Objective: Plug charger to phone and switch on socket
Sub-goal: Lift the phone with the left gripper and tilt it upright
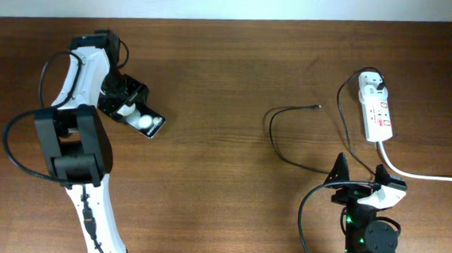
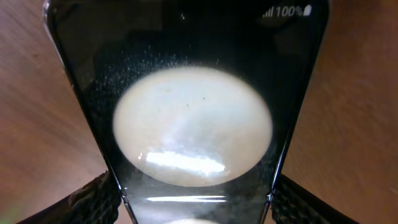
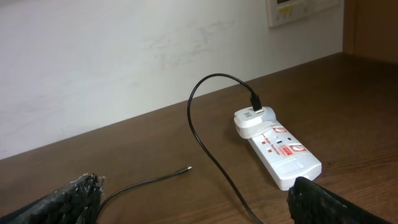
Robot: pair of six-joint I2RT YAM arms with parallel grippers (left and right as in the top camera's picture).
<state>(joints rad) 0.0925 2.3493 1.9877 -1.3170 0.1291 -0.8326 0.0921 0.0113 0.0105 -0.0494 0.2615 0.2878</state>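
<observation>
The phone [image 1: 150,126] is held just above the left of the table, its glossy black screen [image 2: 186,37] filling the left wrist view with a white glare spot and "100%" text. My left gripper [image 1: 131,107] sits over its left end, with a finger against each long edge [image 2: 194,208], shut on the phone. The charger [image 1: 275,137] is a thin black cable looping over the table. Its free connector tip [image 1: 318,107] lies bare [image 3: 186,168], and its plug [image 1: 373,86] sits in the end of the socket [image 1: 378,115]. The socket also shows in the right wrist view [image 3: 283,155]. My right gripper [image 1: 360,180] is open and empty at the front, short of the socket [image 3: 196,202].
The socket's thick white cord [image 1: 421,175] runs off to the right edge. A white wall [image 3: 124,56] stands behind the table's far edge. Bare wooden tabletop [image 1: 217,141] lies between the phone and the cable.
</observation>
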